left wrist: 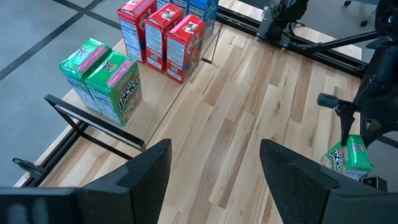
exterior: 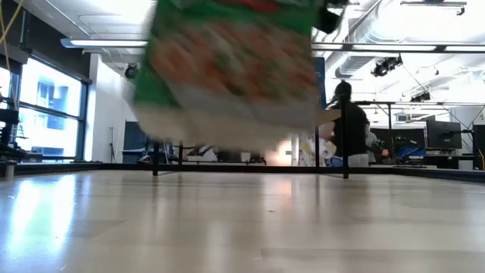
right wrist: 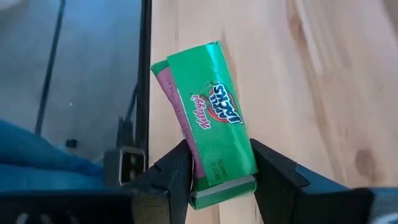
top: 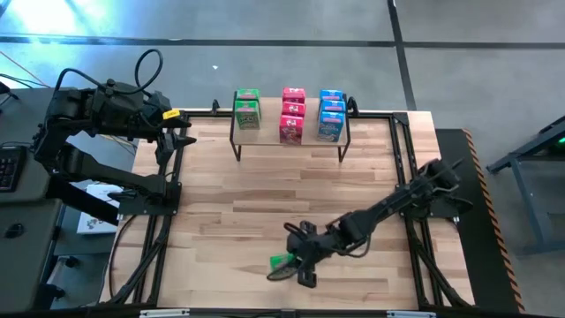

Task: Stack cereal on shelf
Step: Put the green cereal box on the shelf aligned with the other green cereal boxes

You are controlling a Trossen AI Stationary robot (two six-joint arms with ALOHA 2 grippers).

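Note:
The shelf (top: pixel 269 124) stands at the table's far middle. On it stand two green cereal boxes (top: pixel 247 108), three red-pink ones (top: pixel 292 113) and three blue ones (top: pixel 331 115); they also show in the left wrist view (left wrist: pixel 112 84). My right gripper (top: pixel 298 259) is near the table's near edge, at the middle, shut on a third green box (right wrist: pixel 208 118). My left gripper (top: pixel 187 132) is open and empty at the far left, beside the shelf. My right gripper pinches the green box between its two fingers, at one short end (right wrist: pixel 217 177), one finger on the pink narrow side and one on the opposite side. The fingers come from the table's right, slanting down. The box sticks out ahead of them, lifted clear of the table (exterior: pixel 227 68).
A black metal frame (top: pixel 402 159) runs along the table's left, right and far edges. Bare wooden tabletop (top: pixel 282 190) lies between the shelf and my right gripper. A person (exterior: pixel 350 125) shows in the room beyond the table.

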